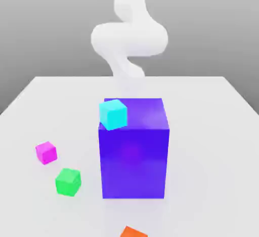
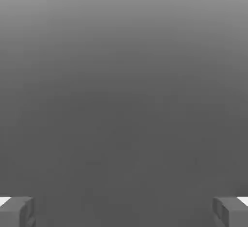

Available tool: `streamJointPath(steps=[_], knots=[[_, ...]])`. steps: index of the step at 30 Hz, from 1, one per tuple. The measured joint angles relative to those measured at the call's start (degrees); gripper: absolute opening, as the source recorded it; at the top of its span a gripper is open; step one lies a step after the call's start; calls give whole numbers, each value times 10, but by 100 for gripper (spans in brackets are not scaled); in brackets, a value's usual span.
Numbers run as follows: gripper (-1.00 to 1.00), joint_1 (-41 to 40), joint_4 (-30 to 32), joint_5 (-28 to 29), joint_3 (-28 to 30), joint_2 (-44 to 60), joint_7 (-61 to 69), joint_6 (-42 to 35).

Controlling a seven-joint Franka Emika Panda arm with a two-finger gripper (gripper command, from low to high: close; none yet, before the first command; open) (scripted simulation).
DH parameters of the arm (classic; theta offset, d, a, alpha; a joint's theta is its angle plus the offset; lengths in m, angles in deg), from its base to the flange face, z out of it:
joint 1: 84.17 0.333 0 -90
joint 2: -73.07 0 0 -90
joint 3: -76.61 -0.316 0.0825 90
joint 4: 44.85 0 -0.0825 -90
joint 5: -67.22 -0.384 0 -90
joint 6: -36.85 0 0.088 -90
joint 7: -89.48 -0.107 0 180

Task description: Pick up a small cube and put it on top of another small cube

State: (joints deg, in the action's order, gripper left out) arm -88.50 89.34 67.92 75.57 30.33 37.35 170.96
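The small cube point(image 1: 46, 152), bright magenta-pink, rests on the white table point(image 1: 212, 130) toward the exterior view's left. A small green cube point(image 1: 68, 182) lies just in front of it. A small cyan cube point(image 1: 113, 113) sits at the top left edge of the big purple-blue block point(image 1: 134, 165). Behind the block my white arm point(image 1: 129, 39) rises, well away from the magenta cube. In the hand view my gripper point(image 2: 124, 212) is open, its two grey fingertips point(image 2: 17, 211) far apart with nothing between them, facing plain grey.
The big purple-blue block stands in the table's middle, taller than all the small cubes. An orange piece point(image 1: 133, 232) pokes in at the near edge of the exterior view. Bare table surface lies to the block's right.
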Motion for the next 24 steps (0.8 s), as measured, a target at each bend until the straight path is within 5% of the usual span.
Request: streamJointPath(steps=[24], knots=[[0, -370, 231, 57, -15, 300, -594, 222]])
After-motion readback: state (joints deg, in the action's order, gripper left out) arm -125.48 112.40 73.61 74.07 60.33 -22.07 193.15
